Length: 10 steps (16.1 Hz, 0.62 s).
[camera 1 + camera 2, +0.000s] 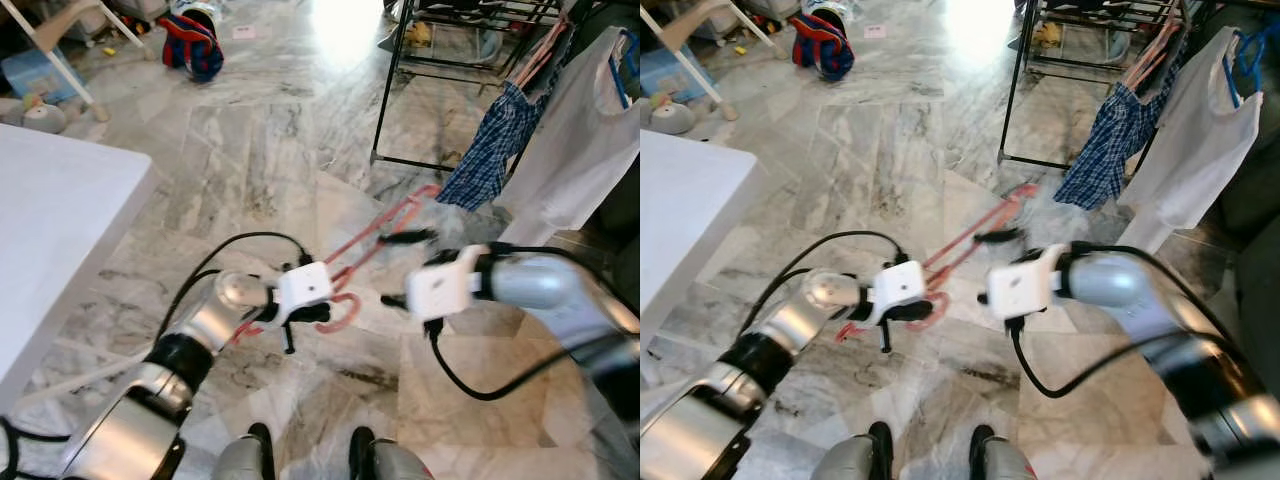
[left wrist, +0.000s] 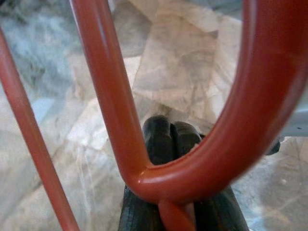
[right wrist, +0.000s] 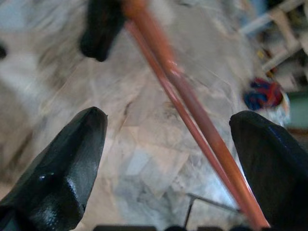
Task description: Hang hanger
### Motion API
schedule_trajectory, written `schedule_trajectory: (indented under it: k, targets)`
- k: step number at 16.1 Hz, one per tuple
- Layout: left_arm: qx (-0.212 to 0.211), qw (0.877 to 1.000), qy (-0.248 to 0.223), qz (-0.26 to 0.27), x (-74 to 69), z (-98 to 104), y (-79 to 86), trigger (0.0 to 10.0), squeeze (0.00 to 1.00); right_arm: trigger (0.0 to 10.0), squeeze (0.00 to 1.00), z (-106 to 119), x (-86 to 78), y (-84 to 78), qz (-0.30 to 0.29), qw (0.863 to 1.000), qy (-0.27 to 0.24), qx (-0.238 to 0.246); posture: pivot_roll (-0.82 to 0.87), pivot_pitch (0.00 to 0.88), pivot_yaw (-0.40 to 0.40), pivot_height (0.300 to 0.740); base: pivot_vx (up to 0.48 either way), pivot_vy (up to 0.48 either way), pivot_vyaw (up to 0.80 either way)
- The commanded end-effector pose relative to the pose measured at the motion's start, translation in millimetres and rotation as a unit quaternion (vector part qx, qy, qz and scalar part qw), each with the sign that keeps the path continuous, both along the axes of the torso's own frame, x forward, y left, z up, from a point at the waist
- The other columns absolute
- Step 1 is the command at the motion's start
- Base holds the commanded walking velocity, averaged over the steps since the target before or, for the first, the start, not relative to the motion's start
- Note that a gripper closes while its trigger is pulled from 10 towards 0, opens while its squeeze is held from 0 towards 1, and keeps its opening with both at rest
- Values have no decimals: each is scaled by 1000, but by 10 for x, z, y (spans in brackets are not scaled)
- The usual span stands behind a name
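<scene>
Right now your red hanger is in mid-air above the marble floor, in front of the robot and well short of the black drying rack at about 1 o'clock. The left gripper is clenched on it at the base of the hook; in the left wrist view the black fingers pinch the neck where the loop closes. The right gripper stands spread wide, its fingers either side of the bar without touching it.

Watch the single pinch near the hook: the long body hangs out unsupported, so I judge it could swing or twist in the fingers if you move quickly. If you close the right gripper while the bar is off-centre, as it looks in the right wrist view, you may knock it rather than catch it. The checked shirt and white garment on the rack could snag the far end on approach.

The hanger's long axis runs from 7 o'clock to 1 o'clock, hook end nearest the robot, far corner pointing at the rack.
</scene>
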State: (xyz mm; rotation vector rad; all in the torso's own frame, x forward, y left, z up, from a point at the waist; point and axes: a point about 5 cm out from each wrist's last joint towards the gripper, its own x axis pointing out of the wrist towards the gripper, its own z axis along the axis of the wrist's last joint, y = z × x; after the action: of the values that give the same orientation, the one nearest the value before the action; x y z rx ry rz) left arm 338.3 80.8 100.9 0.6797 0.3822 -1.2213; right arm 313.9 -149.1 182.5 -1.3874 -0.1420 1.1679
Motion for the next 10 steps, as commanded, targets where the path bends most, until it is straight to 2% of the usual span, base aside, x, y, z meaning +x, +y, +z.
schedule_trajectory:
  k: [1,3,5,6,7,8,10]
  targets:
    - [16,1000,-5,-21,6,7,-16,10000,0,10000,0,-61,9,30,29,998,4,-49,29,276,13,740,0,0,0]
    - [25,999,-11,-30,16,17,-28,10000,0,10000,0,-78,100,70,47,994,-10,-97,33,276,21,740,0,0,0]
    - [30,999,-9,-37,7,6,-37,10000,0,10000,0,-70,224,124,45,989,-52,-133,34,274,22,740,0,0,0]
    - [30,999,-10,-36,13,1,-39,10000,0,3137,0,-63,312,160,26,988,-75,-134,38,271,25,740,0,0,0]
    - [31,999,-10,-36,15,-2,-38,10000,0,510,0,-62,338,167,21,987,-83,-135,38,271,25,740,0,0,0]
    - [32,999,-12,-32,23,-6,-34,10000,0,0,0,-87,375,154,9,985,-91,-149,41,270,25,740,0,0,0]
    - [37,999,-22,-22,53,-10,-14,10000,0,0,0,-212,433,80,-12,980,-88,-181,44,267,31,740,0,0,0]
